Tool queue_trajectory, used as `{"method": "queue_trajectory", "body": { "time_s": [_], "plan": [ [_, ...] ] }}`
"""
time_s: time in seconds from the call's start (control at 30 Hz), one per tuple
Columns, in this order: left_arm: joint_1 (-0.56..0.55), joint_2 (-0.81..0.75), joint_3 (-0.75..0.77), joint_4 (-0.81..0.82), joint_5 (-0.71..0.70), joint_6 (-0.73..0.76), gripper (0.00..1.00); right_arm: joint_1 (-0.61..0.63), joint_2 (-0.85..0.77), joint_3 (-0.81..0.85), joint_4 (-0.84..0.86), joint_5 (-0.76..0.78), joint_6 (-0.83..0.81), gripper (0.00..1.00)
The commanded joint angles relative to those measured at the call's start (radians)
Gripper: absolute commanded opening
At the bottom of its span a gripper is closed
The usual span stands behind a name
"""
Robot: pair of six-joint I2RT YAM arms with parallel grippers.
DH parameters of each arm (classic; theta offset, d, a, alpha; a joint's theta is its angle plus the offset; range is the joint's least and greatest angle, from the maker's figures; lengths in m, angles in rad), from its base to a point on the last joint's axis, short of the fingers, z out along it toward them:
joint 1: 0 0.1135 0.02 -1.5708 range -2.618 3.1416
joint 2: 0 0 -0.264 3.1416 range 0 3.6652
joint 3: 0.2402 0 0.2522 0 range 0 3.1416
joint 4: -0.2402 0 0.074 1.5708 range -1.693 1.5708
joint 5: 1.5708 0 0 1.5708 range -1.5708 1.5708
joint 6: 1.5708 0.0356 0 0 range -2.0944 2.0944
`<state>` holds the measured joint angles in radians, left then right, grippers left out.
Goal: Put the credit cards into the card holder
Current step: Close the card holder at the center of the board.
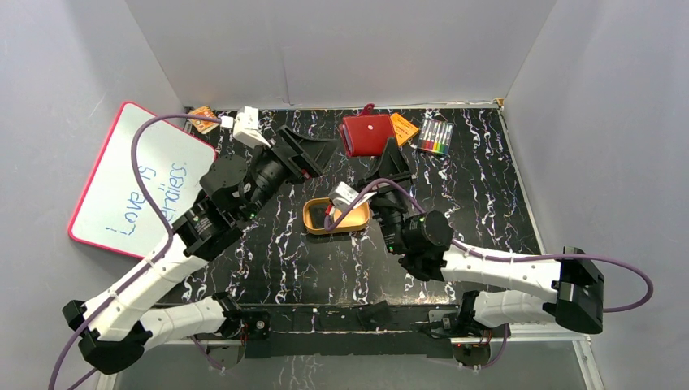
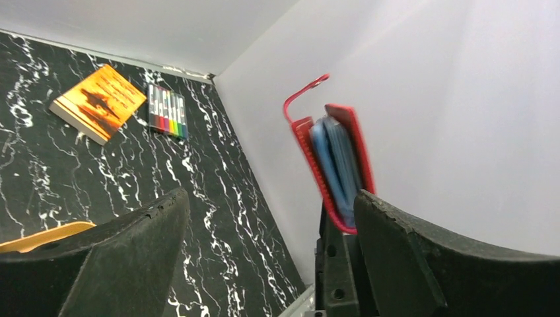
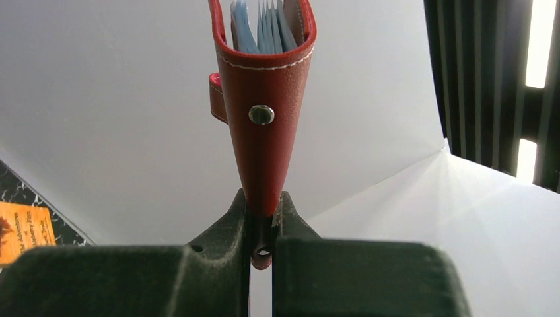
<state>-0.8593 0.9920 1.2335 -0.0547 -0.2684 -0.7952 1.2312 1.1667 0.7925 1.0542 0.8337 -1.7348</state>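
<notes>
Surface: black marble-look table (image 1: 268,268) with white veins, walled on three sides by plain pale grey panels.

Item 1. Small dark red leather-look folding card holder (image 3: 264,132), with a metal snap stud, a strap and pale blue-grey inner pockets. It is lifted off the table at the far middle. Its fold is pinched low and its mouth points away from the claw, with the pockets fanned slightly. Whether any card sits inside cannot be told.

Item 2. Right gripper (image 3: 263,212), black, with its jaws closed tight on the card holder's folded edge.

Item 3. Left gripper (image 2: 271,198), black, with its jaws spread wide and nothing between them. It is just left of the card holder and apart from it.

Item 4. Tan oval tray (image 1: 313,219), at mid-table, near side of the card holder and between the two arms. A white tag and a purple cable cross over it.

Item 5. Orange paperback book (image 2: 99,102), lying at the far edge, right of the card holder.

Item 6. Clear pack of coloured markers (image 2: 166,110), just right of the orange book.

Item 7. Pink-framed whiteboard (image 1: 122,179) with blue handwriting, leaning at the far left.
</notes>
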Motion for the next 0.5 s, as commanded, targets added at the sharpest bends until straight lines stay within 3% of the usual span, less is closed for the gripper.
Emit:
{"method": "queue_trajectory", "body": {
  "time_s": [0.0,0.3,0.47],
  "plan": [
    [0.003,-0.04,-0.078,0.166,0.09,-0.021,0.92,0.032,0.006,0.014,0.209,-0.024,-0.108,0.0],
    [0.003,-0.079,-0.149,0.301,0.135,-0.032,0.93,0.043,0.033,0.058,0.183,0.016,-0.102,0.0],
    [0.003,-0.137,-0.182,0.29,0.068,-0.023,0.93,0.043,0.018,0.098,0.076,0.078,-0.042,0.0]
  ]
}}
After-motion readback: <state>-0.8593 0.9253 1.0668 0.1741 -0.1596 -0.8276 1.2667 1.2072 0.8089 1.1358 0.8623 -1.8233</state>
